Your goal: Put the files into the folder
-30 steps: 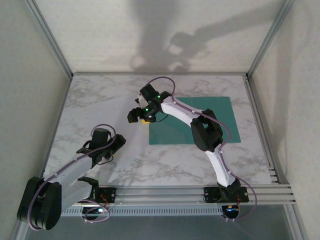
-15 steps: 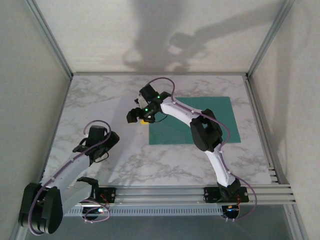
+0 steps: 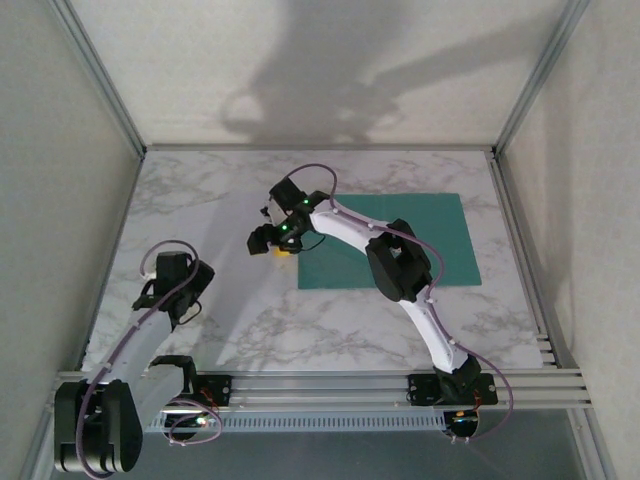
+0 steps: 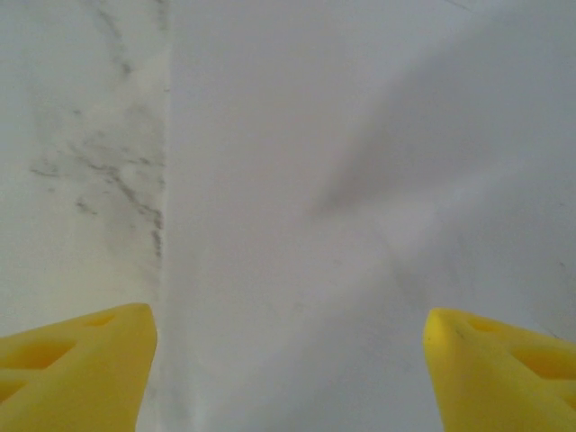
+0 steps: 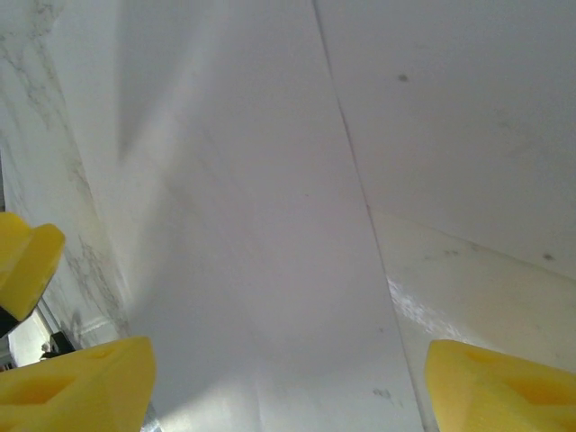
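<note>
Folder (image 3: 450,230) lies right of centre, partly hidden by right arm (image 3: 400,265). Files (image 4: 360,180), faint against marble (image 4: 81,135), lie under left gripper (image 4: 288,355) and right gripper (image 5: 290,364), both spread and empty, fingers cropped.

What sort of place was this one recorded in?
Most likely a lab robot workcell rather than an office: a marble-patterned tabletop boxed in by plain white walls on an aluminium frame, with the left arm and right arm bolted to rails at its near edge.
</note>
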